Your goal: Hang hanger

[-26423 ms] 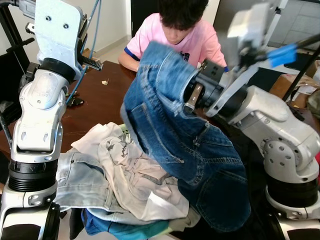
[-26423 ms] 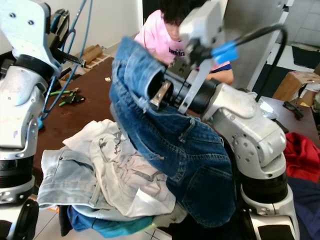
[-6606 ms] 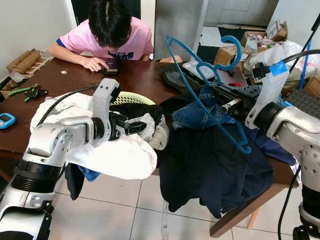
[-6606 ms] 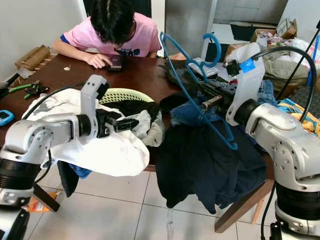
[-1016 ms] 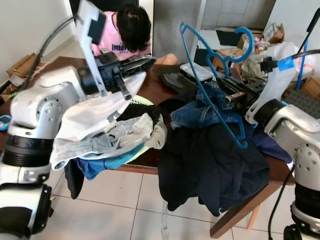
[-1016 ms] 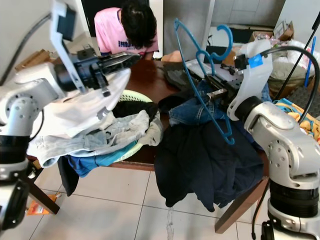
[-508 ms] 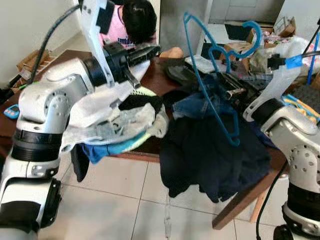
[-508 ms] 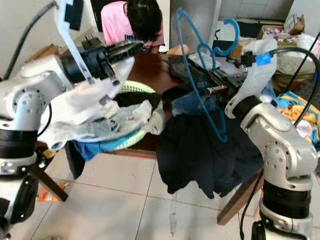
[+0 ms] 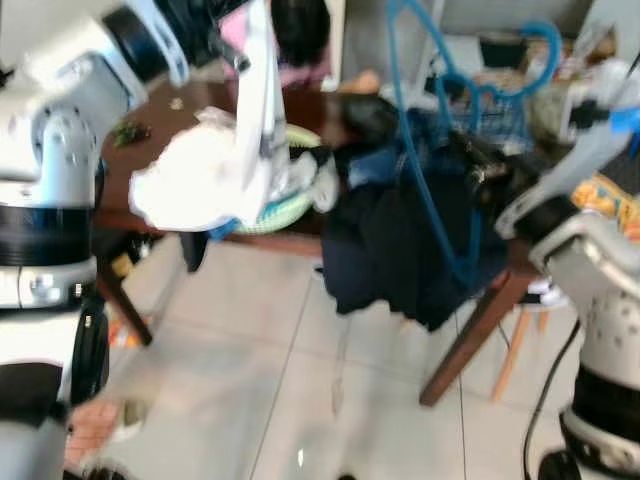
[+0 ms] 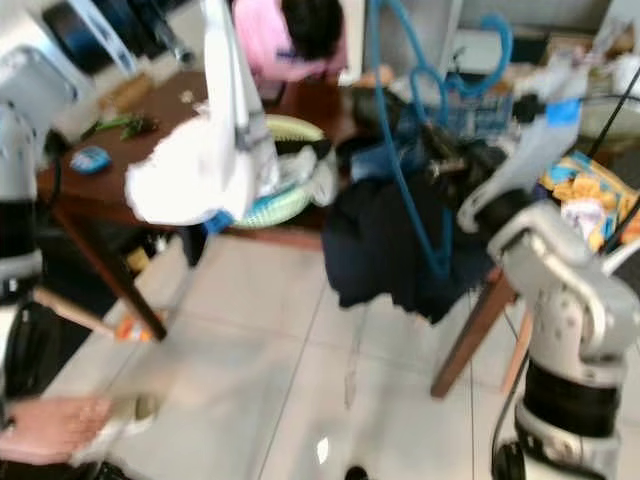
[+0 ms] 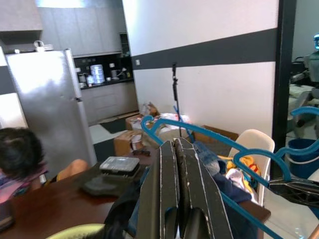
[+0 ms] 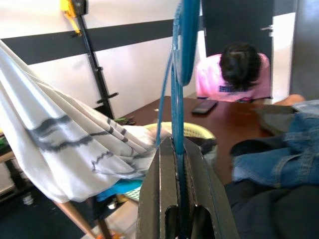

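While your right pincer (image 12: pixel 178 149) clamps the blue hanger (image 9: pixel 425 150), the left pincer's (image 11: pixel 177 149) white garment (image 9: pixel 215 170), pinched above the desk (image 9: pixel 150 195), may slip.

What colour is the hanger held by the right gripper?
Blue. The hanger shows best in the right wrist view, clamped in the right gripper.

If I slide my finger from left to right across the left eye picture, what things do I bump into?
Left arm → white garment → dark clothes hanging off the table → blue hanger → right arm.
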`<state>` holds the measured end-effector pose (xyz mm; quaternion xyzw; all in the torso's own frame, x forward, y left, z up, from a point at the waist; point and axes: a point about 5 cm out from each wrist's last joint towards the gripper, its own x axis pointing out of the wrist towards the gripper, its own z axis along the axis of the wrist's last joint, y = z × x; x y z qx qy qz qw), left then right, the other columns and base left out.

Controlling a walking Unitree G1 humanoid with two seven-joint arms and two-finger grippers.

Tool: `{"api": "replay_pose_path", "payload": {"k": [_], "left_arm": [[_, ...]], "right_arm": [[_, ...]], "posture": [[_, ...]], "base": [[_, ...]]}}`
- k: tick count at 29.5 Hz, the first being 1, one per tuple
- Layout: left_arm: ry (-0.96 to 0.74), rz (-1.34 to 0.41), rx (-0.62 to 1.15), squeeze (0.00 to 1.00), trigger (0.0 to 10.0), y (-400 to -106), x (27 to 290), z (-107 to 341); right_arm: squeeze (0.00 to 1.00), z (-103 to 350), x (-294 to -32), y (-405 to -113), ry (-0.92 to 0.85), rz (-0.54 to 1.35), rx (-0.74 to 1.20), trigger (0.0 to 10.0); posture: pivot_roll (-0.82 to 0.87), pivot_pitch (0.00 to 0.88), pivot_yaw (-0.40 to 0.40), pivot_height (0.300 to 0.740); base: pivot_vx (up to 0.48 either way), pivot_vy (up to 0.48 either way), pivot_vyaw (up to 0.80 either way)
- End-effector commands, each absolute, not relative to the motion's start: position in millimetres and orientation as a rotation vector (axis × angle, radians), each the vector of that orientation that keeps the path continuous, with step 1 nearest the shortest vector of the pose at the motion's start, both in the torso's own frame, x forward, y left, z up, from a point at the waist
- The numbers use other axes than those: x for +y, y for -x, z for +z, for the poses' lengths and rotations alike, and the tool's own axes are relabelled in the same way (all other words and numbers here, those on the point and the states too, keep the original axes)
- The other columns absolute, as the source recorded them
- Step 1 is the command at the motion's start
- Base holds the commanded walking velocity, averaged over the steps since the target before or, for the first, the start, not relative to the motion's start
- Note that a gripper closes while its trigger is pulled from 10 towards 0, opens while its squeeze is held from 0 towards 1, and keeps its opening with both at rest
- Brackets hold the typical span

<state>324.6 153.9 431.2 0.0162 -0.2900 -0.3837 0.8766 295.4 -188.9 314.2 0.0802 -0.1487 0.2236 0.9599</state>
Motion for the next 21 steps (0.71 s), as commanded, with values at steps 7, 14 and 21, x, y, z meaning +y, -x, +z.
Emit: {"api": "replay_pose_path", "payload": {"k": [7,14,21], "left_arm": [[-0.026,-0.9,-0.69,0.0,10.0,-314.1,134.7,451.7],[-0.008,-0.961,-0.71,0.0,10.0,-310.7,126.1,457.5],[0.013,-0.974,-0.693,0.0,10.0,-311.8,122.2,454.0]], "right_arm": [[0.0,316.8,-197.7,-298.3,-0.197,0.386,-0.327,10.0],[0.0,320.1,-204.7,-299.2,-0.217,0.335,-0.354,10.0],[0.0,320.7,-209.1,-299.1,-0.222,0.303,-0.362,10.0]], "posture": [[0.02,0.089,0.025,0.74],[0.01,0.082,0.032,0.74],[0.01,0.077,0.032,0.74]], "base": [[-0.411,0.0,-0.8],[-0.404,0.0,-0.8],[-0.402,0.0,-0.8]]}}
